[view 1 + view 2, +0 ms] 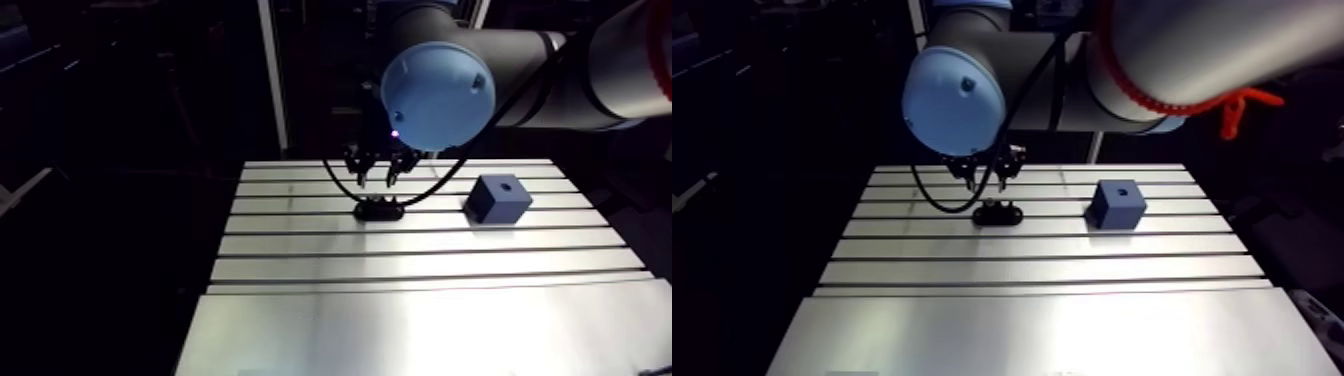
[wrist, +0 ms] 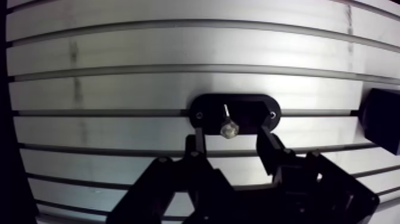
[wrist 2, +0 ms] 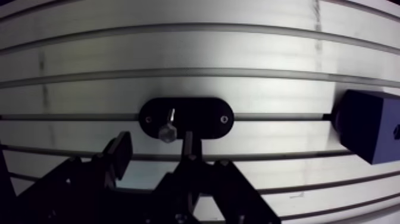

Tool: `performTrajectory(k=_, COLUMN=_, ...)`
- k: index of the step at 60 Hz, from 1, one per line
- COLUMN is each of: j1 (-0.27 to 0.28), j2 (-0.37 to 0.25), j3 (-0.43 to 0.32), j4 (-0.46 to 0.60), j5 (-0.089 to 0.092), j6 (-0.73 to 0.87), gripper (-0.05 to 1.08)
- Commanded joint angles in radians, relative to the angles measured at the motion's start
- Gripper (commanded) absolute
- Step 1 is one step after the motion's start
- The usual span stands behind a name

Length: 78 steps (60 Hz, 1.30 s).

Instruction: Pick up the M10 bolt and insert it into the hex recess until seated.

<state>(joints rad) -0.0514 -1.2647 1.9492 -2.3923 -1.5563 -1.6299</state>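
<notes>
**Above the black holder, gripper gapes over M10 bolt**

The bolt sits in the holder, centred just ahead of the spread, empty fingers, hex head nearest them, shank pointing away. The blue block waits well aside.

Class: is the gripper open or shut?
Open: the gripper has its fingers apart; the bolt lies untouched on the black holder.

Pincer above black oval holder on table; blue block apart, w/ top hole.
</notes>
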Motion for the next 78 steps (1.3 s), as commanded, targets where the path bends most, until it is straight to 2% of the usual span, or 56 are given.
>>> performTrajectory(k=1, j1=0.001, j2=0.009, j3=0.0, j4=-0.005, j5=-0.003, j6=-0.003, gripper=0.45)
performTrajectory(k=6, j1=0.002, j2=0.011, j3=0.004, j4=-0.005, j5=-0.016, j6=-0.004, gripper=0.45)
performTrajectory(k=12, j1=0.01, j2=0.012, j3=0.006, j4=-0.006, j5=-0.023, j6=-0.009, gripper=0.45)
performTrajectory(k=78, j1=0.01, j2=0.046, j3=0.02, j4=-0.041, j5=-0.024, j6=-0.008, gripper=0.47)
